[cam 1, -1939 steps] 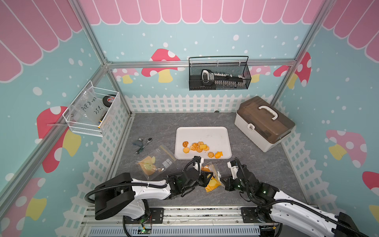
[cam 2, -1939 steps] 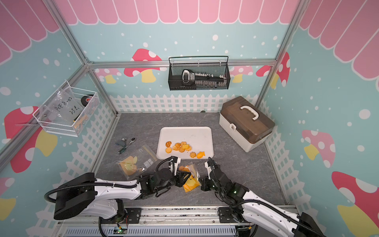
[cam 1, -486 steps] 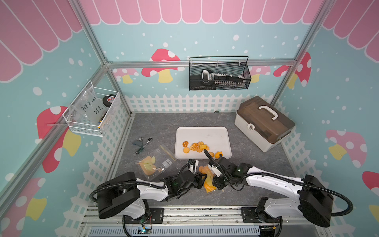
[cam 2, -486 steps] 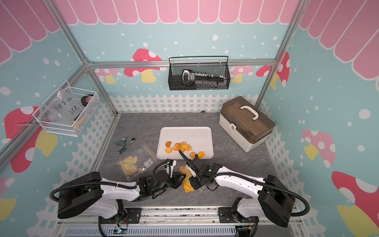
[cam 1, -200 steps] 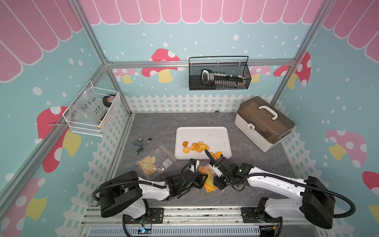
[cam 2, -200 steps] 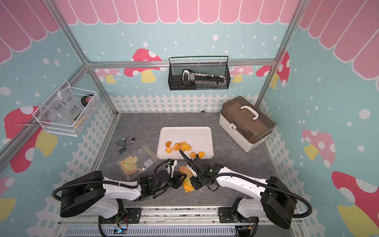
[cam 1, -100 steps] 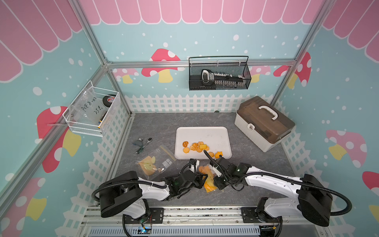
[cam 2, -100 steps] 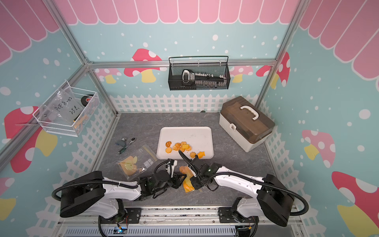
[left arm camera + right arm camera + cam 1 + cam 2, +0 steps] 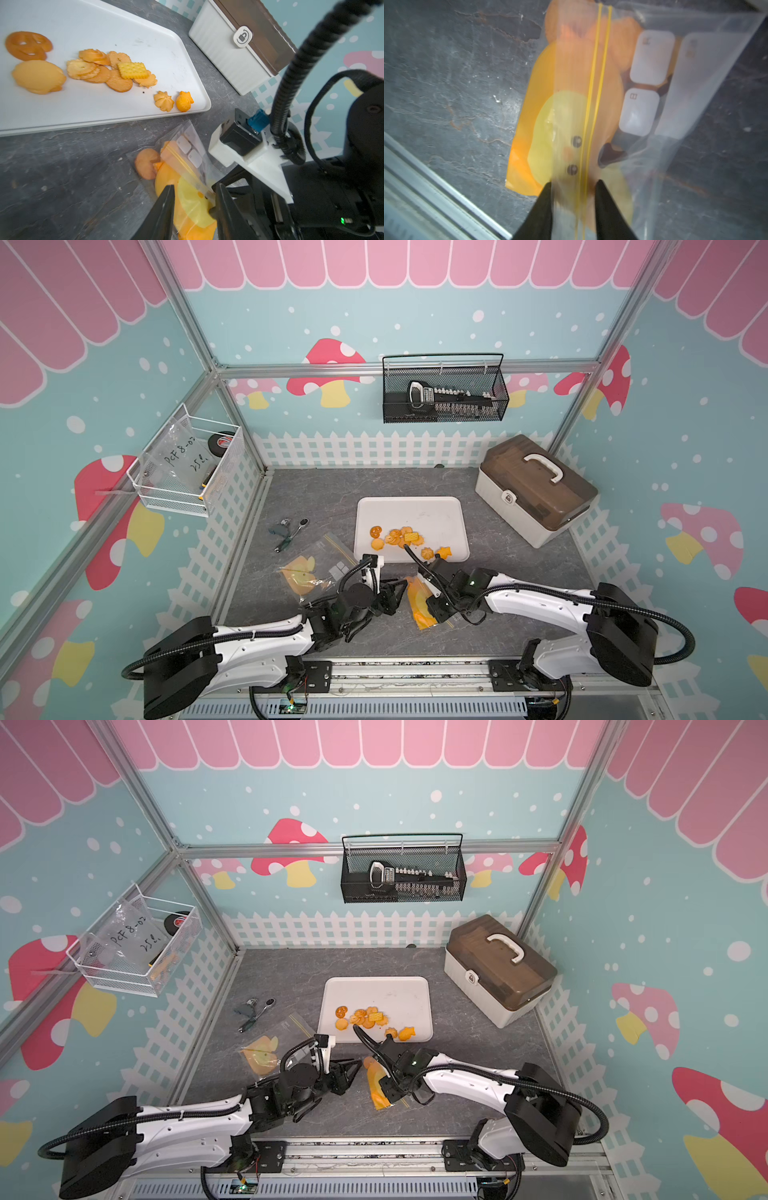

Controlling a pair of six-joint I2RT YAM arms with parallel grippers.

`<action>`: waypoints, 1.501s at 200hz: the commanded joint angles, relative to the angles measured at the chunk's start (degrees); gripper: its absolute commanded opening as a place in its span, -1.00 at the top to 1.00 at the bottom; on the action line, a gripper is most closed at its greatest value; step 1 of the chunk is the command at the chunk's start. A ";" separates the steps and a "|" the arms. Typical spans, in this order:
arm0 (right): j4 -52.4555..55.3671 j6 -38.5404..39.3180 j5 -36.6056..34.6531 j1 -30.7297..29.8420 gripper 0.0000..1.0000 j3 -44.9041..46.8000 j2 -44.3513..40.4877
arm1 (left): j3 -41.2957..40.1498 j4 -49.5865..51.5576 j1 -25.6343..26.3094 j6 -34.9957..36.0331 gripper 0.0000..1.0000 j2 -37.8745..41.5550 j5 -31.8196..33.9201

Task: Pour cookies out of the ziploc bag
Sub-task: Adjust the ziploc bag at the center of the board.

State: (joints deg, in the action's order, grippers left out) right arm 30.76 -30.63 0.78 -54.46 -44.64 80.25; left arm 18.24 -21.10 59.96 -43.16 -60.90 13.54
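Note:
The ziploc bag point(image 9: 419, 602) lies flat on the grey table, clear with a yellow cartoon face print point(image 9: 550, 128). One round brown shape is part of its print. Several golden-orange cookies point(image 9: 401, 536) lie on the white tray point(image 9: 415, 510) behind it. My right gripper point(image 9: 574, 187) is low over the bag, jaws apart, and the bag's yellow zip strip point(image 9: 593, 83) runs between them. My left gripper point(image 9: 194, 191) is open at the bag's other side, with the yellow print showing between its fingers. Both grippers face each other across the bag in both top views.
A second clear bag with a yellow print point(image 9: 309, 572) lies left of the tray, and small metal tools point(image 9: 286, 531) lie beyond it. A white box with a brown lid point(image 9: 536, 489) stands at the back right. The table's metal front rail point(image 9: 446, 199) runs close by.
My right gripper has edged slightly left over the bag. The left arm has moved up and to the left; the cookies on the tray have not moved.

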 commanded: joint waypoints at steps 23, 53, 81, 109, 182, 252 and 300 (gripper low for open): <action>3.14 -0.87 -6.86 -0.26 1.00 -2.30 -4.27 | -2.19 7.70 -1.10 0.53 0.26 6.07 2.58; 6.25 -0.24 -8.58 0.47 1.00 -4.76 -10.17 | -2.51 9.76 -1.49 0.71 0.26 8.89 2.98; 9.05 1.46 -8.25 1.62 1.00 -9.30 -13.45 | -2.25 10.54 -1.63 0.80 0.26 9.92 2.72; 13.13 3.56 -9.31 2.90 1.00 -15.70 -15.51 | -2.24 10.97 -1.61 0.79 0.26 10.71 2.70; 9.86 3.74 1.17 3.30 1.00 -21.04 -13.04 | -2.22 12.92 -2.11 1.06 0.26 13.48 2.91; -8.33 -3.38 9.36 3.04 1.00 -3.32 -9.10 | -3.39 7.87 -2.57 -0.70 0.26 9.42 0.52; -10.73 -3.96 8.29 3.29 1.00 2.04 -10.85 | -1.49 -6.30 -2.57 -1.83 0.26 -5.67 -5.28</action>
State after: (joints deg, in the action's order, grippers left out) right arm 24.05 -33.28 8.49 -51.35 -44.38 71.26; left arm 15.68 -18.15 57.76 -43.33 -60.62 12.29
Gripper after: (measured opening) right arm 0.047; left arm 0.369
